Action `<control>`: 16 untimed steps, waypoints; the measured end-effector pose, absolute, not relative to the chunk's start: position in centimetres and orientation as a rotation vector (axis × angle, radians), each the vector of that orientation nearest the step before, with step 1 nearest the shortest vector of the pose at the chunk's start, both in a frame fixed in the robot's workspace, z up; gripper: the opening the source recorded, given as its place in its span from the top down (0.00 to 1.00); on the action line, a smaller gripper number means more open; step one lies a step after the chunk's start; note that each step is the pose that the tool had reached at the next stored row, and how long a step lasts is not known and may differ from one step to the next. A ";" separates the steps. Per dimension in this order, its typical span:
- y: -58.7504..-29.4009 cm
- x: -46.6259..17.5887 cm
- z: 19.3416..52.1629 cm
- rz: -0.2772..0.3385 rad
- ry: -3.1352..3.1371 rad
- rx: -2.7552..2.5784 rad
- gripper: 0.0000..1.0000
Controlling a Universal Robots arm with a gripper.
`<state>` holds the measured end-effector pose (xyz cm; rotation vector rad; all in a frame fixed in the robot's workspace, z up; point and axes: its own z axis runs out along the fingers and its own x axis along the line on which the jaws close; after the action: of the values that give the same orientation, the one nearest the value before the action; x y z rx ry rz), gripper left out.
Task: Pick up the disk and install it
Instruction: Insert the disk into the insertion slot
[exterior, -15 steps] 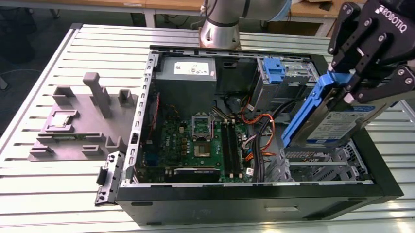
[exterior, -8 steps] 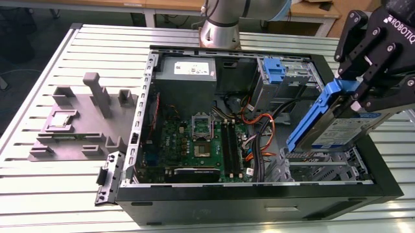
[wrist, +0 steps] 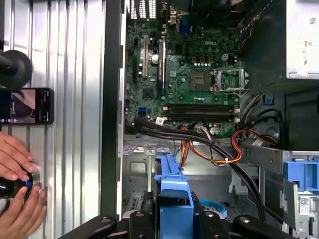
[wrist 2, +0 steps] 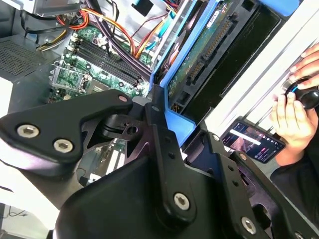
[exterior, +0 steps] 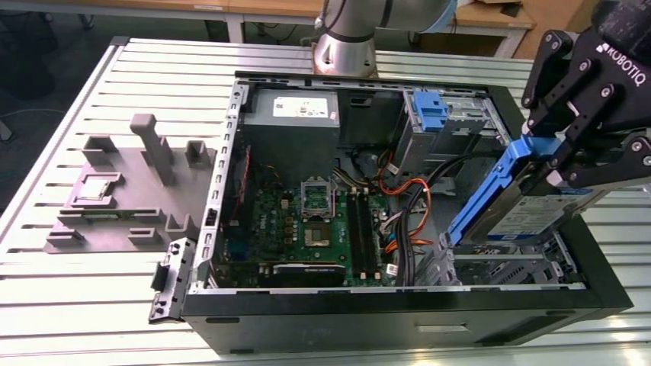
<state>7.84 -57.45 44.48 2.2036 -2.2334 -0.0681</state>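
Slatted metal table [exterior: 91, 305] carries the open computer case [exterior: 407, 324], with the motherboard [exterior: 305, 221] exposed inside it. Your gripper [exterior: 569, 164] is clamped on the disk [exterior: 529, 217], fingers pressed against its blue carrier [exterior: 486, 200]. You have the disk hanging tilted above the case, at the case's end on the exterior view's right, its lower edge just over the case's metal drive bay [exterior: 498, 267]. Grey fixture [exterior: 122, 191] lies beside the opposite end of the case. Outside the case wall, two hands [wrist: 15, 162] hold a dark knob [wrist: 12, 185], with a phone [wrist: 25, 105] near them.
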 end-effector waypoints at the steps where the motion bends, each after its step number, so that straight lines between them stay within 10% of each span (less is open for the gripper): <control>1: -57.5 7.9 44.4 -0.068 -2.233 2.204 0.64; 16: -57.5 8.0 43.6 -0.068 -2.252 2.185 0.64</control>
<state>7.95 -57.50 43.62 2.1853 -2.2521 -0.0683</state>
